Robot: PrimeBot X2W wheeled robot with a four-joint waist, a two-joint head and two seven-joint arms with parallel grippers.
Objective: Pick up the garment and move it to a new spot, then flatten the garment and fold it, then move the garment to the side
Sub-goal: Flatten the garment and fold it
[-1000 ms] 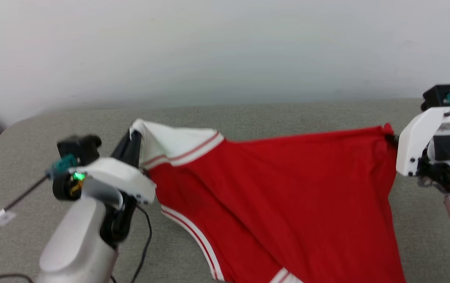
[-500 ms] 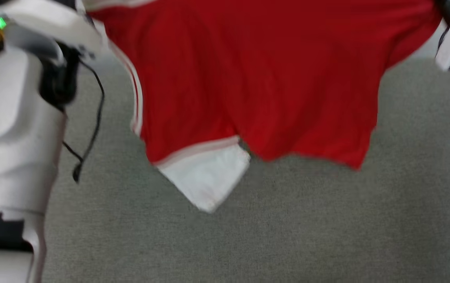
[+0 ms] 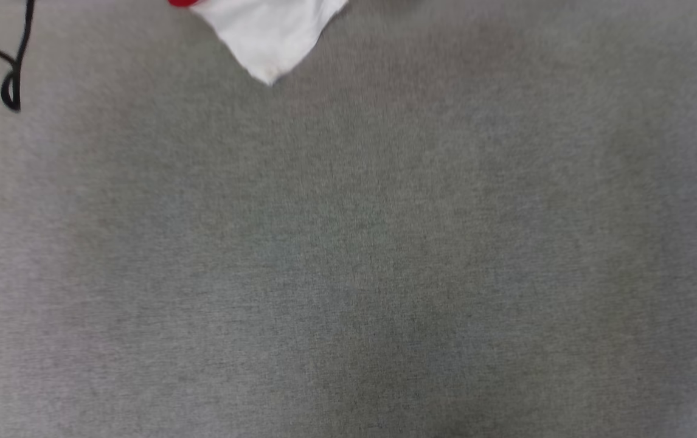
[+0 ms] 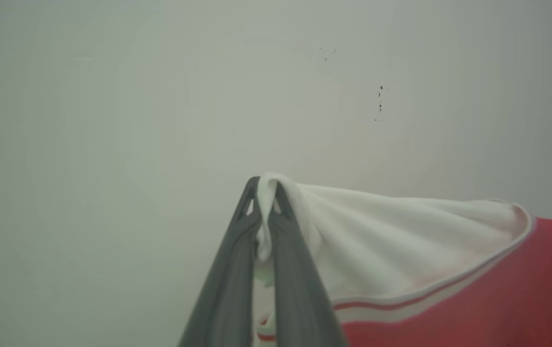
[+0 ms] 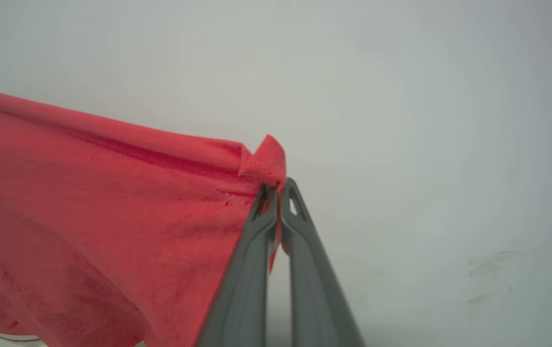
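The garment (image 3: 266, 33) is a red shirt with white sleeves and striped trim. In the head view just a white sleeve tip and a sliver of red hang at the top edge, above the grey surface (image 3: 385, 255). In the left wrist view my left gripper (image 4: 265, 193) is shut on a white sleeve edge of the garment (image 4: 401, 250), held up before a pale wall. In the right wrist view my right gripper (image 5: 276, 190) is shut on a red corner of the garment (image 5: 112, 217), which drapes down to the left.
A black cable loop (image 3: 13, 79) hangs at the upper left of the head view. The grey fabric surface spreads across that view. A pale wall (image 4: 160, 96) stands behind both grippers.
The head view has tilted down: arms and most of the garment have slid out past its top edge, leaving the white sleeve tip. Both grips look unchanged.
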